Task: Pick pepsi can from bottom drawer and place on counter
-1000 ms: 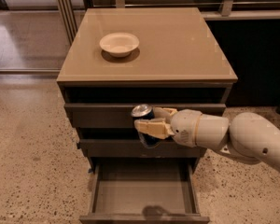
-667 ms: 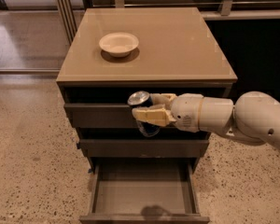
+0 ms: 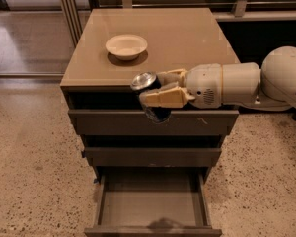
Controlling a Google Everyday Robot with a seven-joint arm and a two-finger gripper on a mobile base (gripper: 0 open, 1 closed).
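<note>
So the gripper (image 3: 156, 89) has the pepsi can (image 3: 154, 111) pinched between its two tan fingers (image 3: 165, 98), one across the front of the can and one behind it. The can is up in the air and tilted, with its shiny silver top pointing up and to the left. It sits just in front of the counter's (image 3: 187, 38) front edge, a bit right of the middle, just above the height of the counter top. The body of the can just looks dark from here, and I can't read any logo or writing on it.

The white arm (image 3: 237, 83) comes in from the right side. The bottom drawer (image 3: 148, 201) is pulled all the way out, directly below the can and well apart from it. The middle drawer (image 3: 153, 157) is closed. A white bowl (image 3: 126, 46) sits on the counter towards the back left, nowhere near the gripper.
</note>
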